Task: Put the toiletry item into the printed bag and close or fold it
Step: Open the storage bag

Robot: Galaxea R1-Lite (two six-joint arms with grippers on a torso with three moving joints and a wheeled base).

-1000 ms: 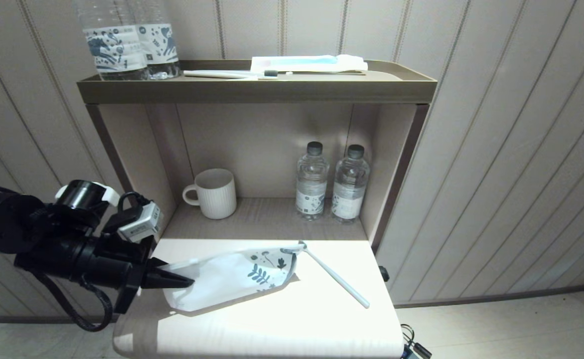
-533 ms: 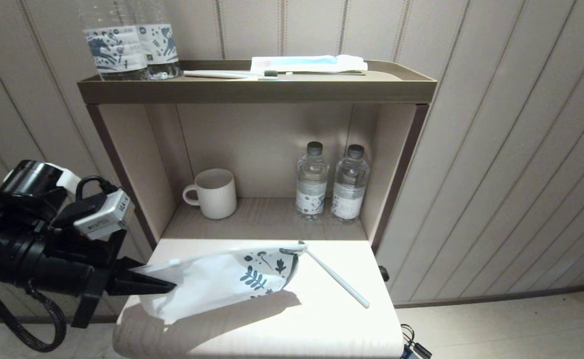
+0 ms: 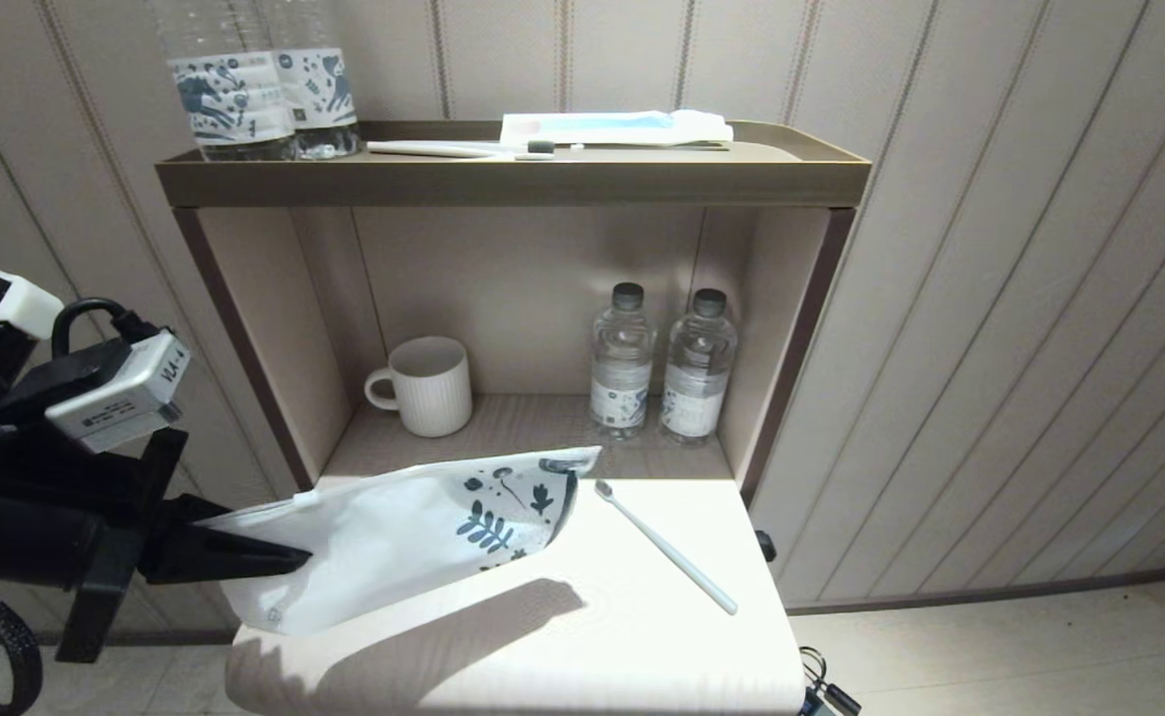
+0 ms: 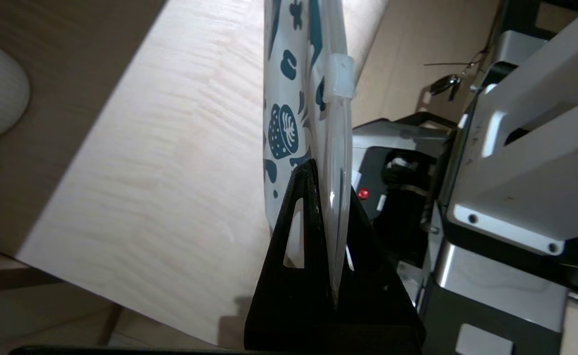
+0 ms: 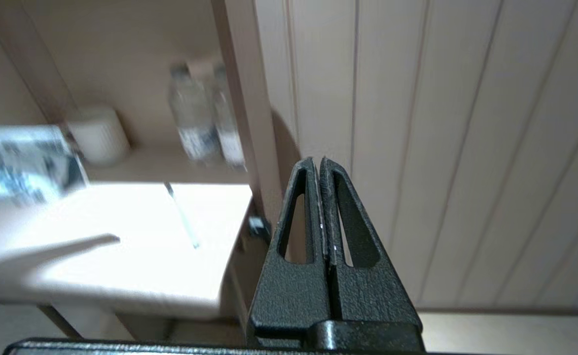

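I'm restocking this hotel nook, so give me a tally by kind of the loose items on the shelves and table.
Clear plastic water bottles: 4 (two on the top tray, two in the cubby)
Toothbrushes: 2 (mint-white one, white dark-bristled one)
White ribbed mug: 1
White leaf-printed pouch, in the left claw: 1
White-and-blue flat packet: 1
Total: 9

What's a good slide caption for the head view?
Left gripper pinches the printed pouch off the table; the toothbrush lies beside it, outside.
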